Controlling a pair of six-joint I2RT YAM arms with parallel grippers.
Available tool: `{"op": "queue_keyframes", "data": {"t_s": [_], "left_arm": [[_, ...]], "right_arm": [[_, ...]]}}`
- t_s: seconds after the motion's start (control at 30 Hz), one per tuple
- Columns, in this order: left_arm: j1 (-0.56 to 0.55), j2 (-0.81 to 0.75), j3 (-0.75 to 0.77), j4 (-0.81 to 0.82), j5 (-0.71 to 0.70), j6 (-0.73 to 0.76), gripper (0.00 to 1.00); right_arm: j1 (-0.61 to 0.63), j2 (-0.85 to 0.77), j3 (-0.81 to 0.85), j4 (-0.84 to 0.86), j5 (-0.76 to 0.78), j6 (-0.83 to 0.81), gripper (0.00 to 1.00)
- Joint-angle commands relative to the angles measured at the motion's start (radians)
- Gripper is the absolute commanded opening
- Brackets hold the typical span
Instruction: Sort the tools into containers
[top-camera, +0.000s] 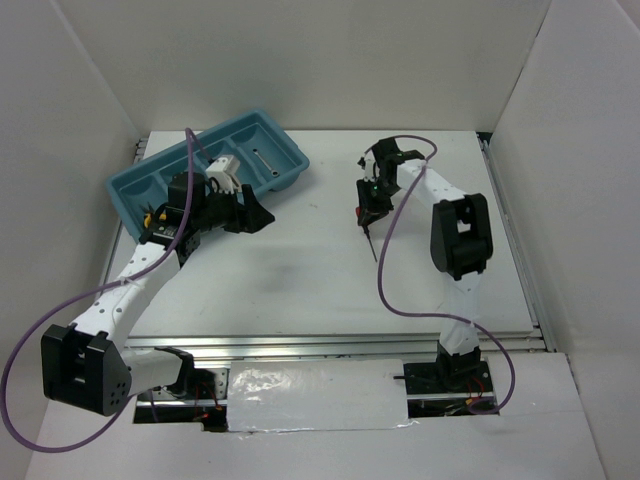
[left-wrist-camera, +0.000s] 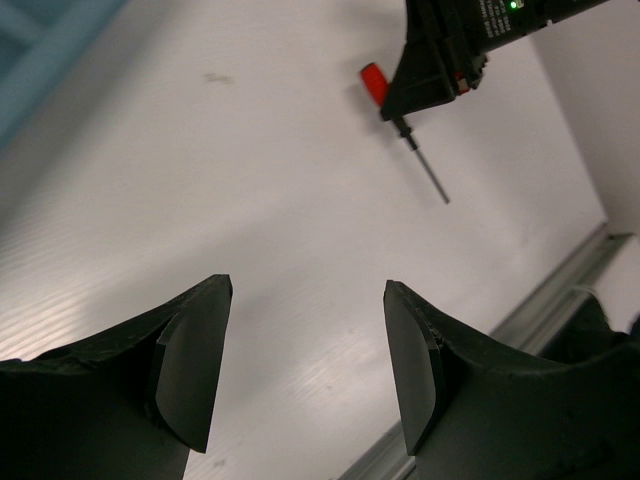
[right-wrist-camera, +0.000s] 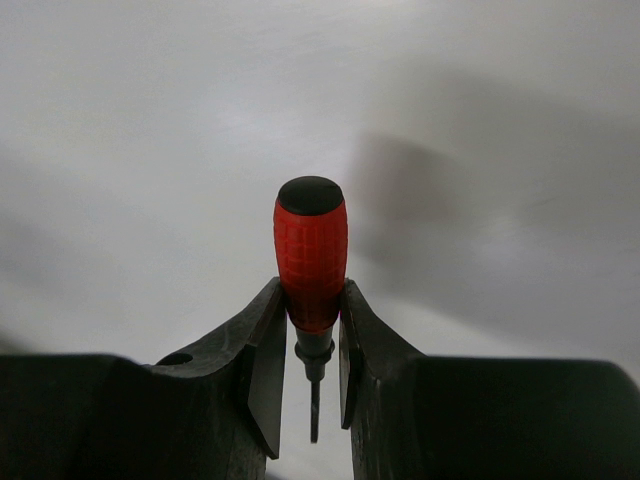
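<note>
Risk, grip: the right hand (top-camera: 368, 203) pinches the red-handled screwdriver (right-wrist-camera: 311, 255) low on the handle, where it narrows toward the shaft. Most of the handle stands beyond the fingers, so in my judgement the tool could pivot or slip during a carry.
Risk, path: the left hand (left-wrist-camera: 308, 330) and its forearm sit just beside the tray (top-camera: 120, 195), on the side facing the screwdriver. A direct run to the tray could strike that arm or its cable.
Risk, release: the shaft projects well past the hand and could catch a tray wall on the way down.
Right hand state: clenched on the screwdriver handle, a finger on each side.
Right arm pose: reaching out over the surface (top-camera: 300, 270), well apart from the tray, hand pointing down.
Screwdriver position: well apart from the tray, shaft angled away from it. Whether the tip touches the surface cannot be told.
Left hand state: released, fingers spread, nothing between them.
Left arm pose: stretched toward the tray, hand well above the surface.
Tray contents: a thin silver rod (top-camera: 265, 160) lies in one end compartment.
</note>
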Motion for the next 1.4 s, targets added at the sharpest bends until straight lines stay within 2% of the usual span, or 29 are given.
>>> {"op": "queue_keyframes", "data": {"t_s": [0.0,0.03,0.1,0.13,0.2,0.4,0.57,0.63,0.7,0.93,1.03,1.13,1.17,1.23,1.33,1.37], "left_arm": [[-0.061,0.011,0.018,0.186,0.146,-0.115,0.76],[-0.093,0.027,0.032,0.191,0.153,-0.132,0.79],[-0.13,0.065,0.044,0.217,0.163,-0.181,0.82],[-0.136,0.091,0.049,0.223,0.169,-0.199,0.88],[-0.149,0.113,0.052,0.246,0.193,-0.232,0.9],[-0.191,0.188,0.118,0.298,0.251,-0.324,0.86],[-0.198,0.209,0.125,0.468,0.365,-0.425,0.84],[-0.205,0.194,0.093,0.588,0.387,-0.462,0.84],[-0.219,0.189,0.076,0.639,0.384,-0.496,0.84],[-0.236,0.226,0.122,0.581,0.342,-0.47,0.84],[-0.235,0.248,0.145,0.555,0.333,-0.462,0.8],[-0.227,0.259,0.154,0.548,0.325,-0.476,0.71],[-0.222,0.262,0.148,0.556,0.328,-0.488,0.63],[-0.218,0.266,0.141,0.575,0.33,-0.506,0.55],[-0.199,0.268,0.13,0.582,0.324,-0.522,0.36],[-0.196,0.268,0.134,0.572,0.324,-0.517,0.26]], "right_arm": [[0.03,-0.286,-0.101,0.127,-0.442,0.123,0.0],[0.042,-0.384,-0.148,0.259,-0.475,0.175,0.0],[0.057,-0.466,-0.257,0.431,-0.525,0.304,0.0],[0.076,-0.529,-0.276,0.464,-0.528,0.332,0.0],[0.088,-0.575,-0.307,0.539,-0.522,0.422,0.0],[0.137,-0.644,-0.282,0.55,-0.48,0.533,0.0],[0.148,-0.672,-0.307,0.55,-0.483,0.542,0.0],[0.145,-0.674,-0.322,0.552,-0.491,0.547,0.0],[0.143,-0.675,-0.33,0.569,-0.509,0.559,0.0],[0.162,-0.678,-0.31,0.589,-0.542,0.584,0.0],[0.168,-0.674,-0.302,0.592,-0.548,0.584,0.0],[0.176,-0.667,-0.302,0.595,-0.559,0.587,0.0],[0.179,-0.667,-0.302,0.595,-0.559,0.584,0.0],[0.186,-0.667,-0.301,0.59,-0.556,0.574,0.0],[0.186,-0.657,-0.299,0.587,-0.566,0.567,0.01],[0.186,-0.657,-0.298,0.586,-0.566,0.565,0.04]]}}
